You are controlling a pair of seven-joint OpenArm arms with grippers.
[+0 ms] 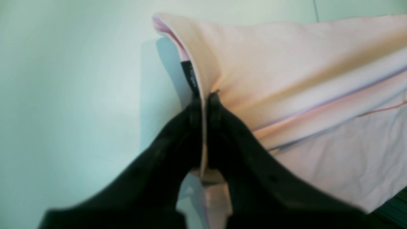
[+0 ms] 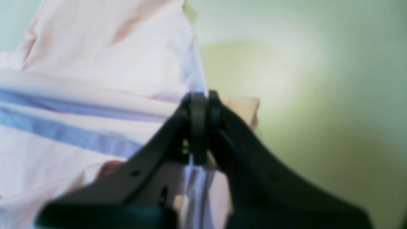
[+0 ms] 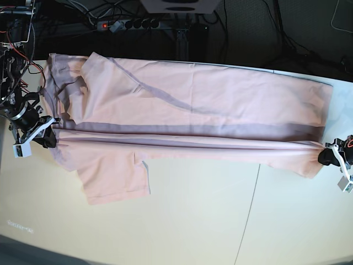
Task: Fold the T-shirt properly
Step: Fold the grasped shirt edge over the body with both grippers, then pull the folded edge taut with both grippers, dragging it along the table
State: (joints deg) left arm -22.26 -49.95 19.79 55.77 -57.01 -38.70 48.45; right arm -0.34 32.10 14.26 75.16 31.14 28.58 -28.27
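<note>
The pale pink T-shirt [image 3: 193,99] lies stretched lengthwise across the pale table [image 3: 193,221], plain side up. A long ridge of cloth is pulled taut between the two grippers. At the hem end on the base view's right, my left gripper [image 3: 326,156] is shut on the T-shirt's edge. The left wrist view shows its black fingers [image 1: 219,108] pinching a fold of the T-shirt [image 1: 286,63]. My right gripper [image 3: 51,138] is shut on the shoulder end at the left, and in the right wrist view its jaws [image 2: 205,98] pinch the T-shirt [image 2: 95,63]. One sleeve [image 3: 113,176] lies flat toward the front.
A seam line [image 3: 251,204] runs across the table toward the front edge. Behind the table's far edge sit a power strip [image 3: 127,24], cables and a dark stand [image 3: 185,33]. Wiring of the right arm [image 3: 14,49] fills the far left corner.
</note>
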